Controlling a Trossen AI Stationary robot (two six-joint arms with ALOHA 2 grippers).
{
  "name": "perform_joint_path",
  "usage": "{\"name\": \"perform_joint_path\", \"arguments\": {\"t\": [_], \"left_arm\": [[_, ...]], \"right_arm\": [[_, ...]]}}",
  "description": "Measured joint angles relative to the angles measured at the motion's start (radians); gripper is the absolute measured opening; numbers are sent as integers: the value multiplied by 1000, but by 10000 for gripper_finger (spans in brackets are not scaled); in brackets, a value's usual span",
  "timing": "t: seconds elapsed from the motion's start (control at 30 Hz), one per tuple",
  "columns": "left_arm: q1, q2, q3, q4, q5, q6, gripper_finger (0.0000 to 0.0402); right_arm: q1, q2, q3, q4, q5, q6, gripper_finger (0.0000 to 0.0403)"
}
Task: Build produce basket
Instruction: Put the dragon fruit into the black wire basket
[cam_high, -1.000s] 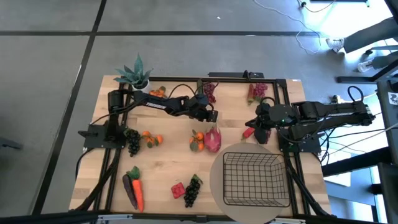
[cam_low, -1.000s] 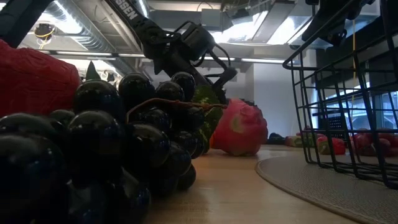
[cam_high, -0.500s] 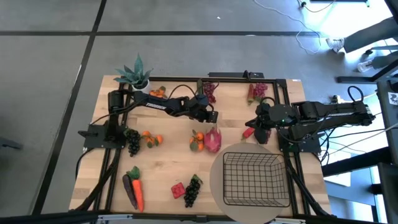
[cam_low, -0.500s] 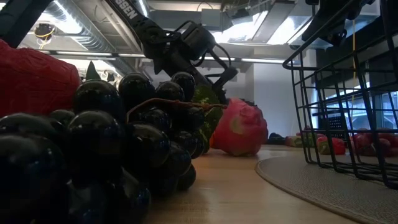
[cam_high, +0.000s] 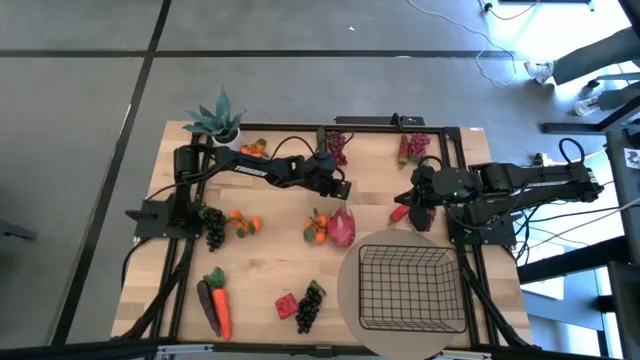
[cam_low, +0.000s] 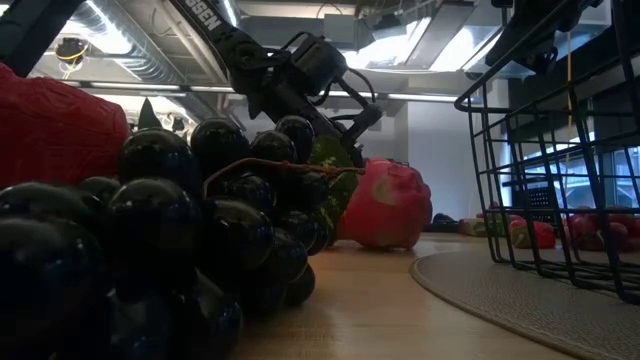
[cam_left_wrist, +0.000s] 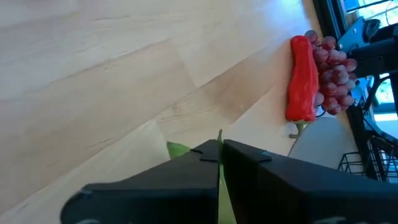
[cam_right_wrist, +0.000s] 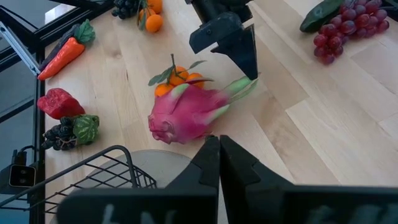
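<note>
Change: dragon fruit (cam_high: 341, 226) has shifted a little toward the bench's back edge over the last second and now looks tipped, its green leaf tip caught in the left end effector (cam_high: 343, 188); in the low view the dragon fruit (cam_low: 384, 205) sits about where it was, with the left end effector (cam_low: 362, 118) just above it; the right wrist view shows it sharp, but I judge it is in motion.
Left end effector: fingers closed together on the green leaf tip (cam_right_wrist: 241, 86) of the dragon fruit (cam_right_wrist: 186, 113); the grip is on the tip only, not the body.
Right end effector: (cam_high: 409, 203) waits near the bench's right edge, fingers together, holding nothing.
Meaning for task: a lift seems to be starting; a leaf-tip hold looks weak, so the fruit may swing or slip.
Basket: (cam_high: 407, 289) stands empty on the round mat (cam_high: 347, 300) at the front right corner; none of the produce is in it yet.
Edges: tangerines (cam_high: 316, 228) lie touching or just beside the dragon fruit on its left; red chili (cam_high: 399, 213) lies near the right end effector.
Open room: bare bench between dragon fruit and basket; the basket's back rim must be cleared from above.
</note>
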Motion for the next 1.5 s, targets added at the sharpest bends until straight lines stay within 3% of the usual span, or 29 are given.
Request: {"name": "perform_joint_path", "arguments": {"t": [0.3,0.57,1.03,1.5], "left_arm": [[12,-2,50,26,107,126,0],[1,-3,176,-70,175,276,0],[-41,-3,455,-399,177,528,0],[-52,-3,631,-619,137,659,0]], "right_arm": [[0,0,0,0,0,-56,0],[0,0,0,30,0,-48,0],[0,0,0,32,-2,-51,0],[1,0,0,30,-3,-77,0]]}}
